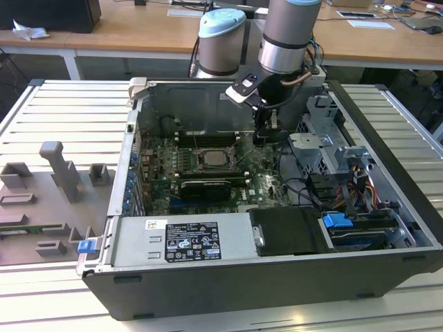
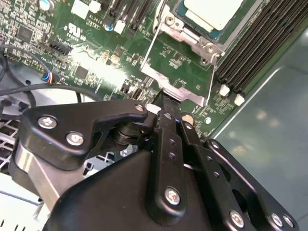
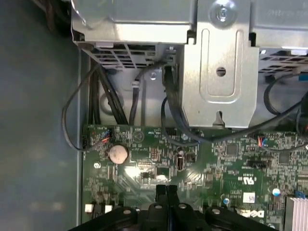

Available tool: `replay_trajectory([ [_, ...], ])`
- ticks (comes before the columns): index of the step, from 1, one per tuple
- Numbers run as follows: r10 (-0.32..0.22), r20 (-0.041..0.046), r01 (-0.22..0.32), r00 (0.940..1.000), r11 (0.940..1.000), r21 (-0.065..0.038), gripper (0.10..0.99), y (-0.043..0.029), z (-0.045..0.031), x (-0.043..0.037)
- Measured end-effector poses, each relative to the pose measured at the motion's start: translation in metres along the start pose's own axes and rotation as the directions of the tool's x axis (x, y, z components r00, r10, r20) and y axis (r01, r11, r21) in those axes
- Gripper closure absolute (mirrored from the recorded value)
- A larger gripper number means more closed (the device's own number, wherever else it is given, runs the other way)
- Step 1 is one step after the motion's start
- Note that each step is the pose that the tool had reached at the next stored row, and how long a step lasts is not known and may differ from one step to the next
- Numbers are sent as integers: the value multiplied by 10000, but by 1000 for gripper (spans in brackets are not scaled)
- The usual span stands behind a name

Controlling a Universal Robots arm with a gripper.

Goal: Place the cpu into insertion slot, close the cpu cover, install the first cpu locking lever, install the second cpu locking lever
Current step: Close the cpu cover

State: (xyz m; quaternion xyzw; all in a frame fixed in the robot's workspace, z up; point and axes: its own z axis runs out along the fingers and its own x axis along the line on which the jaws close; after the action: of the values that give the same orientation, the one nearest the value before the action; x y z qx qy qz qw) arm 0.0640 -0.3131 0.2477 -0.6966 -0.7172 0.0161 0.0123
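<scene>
The cpu (image 1: 210, 159) lies in the insertion slot (image 1: 223, 168) at the middle of the green board, its pale top (image 2: 211, 10) uncovered; the cpu cover (image 2: 190, 41) stands open, swung out toward the gripper. Thin wire levers (image 2: 150, 50) run along the cover's sides; they are not latched. My gripper (image 1: 263, 138) hangs just to the exterior view's right of the socket. Its black fingers are shut together, with nothing seen between them, and the tips (image 2: 162, 102) sit at the edge of the cover's metal tab (image 2: 177, 87). In the first wrist view the shut gripper (image 3: 166, 188) is low over the board.
Black memory slots (image 2: 255, 48) flank the socket. A black graphics card (image 1: 205, 187) lies in front of it. A metal drive cage (image 3: 219, 72) and loose black cables (image 3: 96, 96) stand close to the gripper. A power supply (image 1: 183, 241) is at the case front, grey fixtures (image 1: 48, 200) outside.
</scene>
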Motion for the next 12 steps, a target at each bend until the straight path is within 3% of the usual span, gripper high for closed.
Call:
replay_trajectory([
  [12,-15,2,15,10000,10000,1,980,-156,7,4],
])
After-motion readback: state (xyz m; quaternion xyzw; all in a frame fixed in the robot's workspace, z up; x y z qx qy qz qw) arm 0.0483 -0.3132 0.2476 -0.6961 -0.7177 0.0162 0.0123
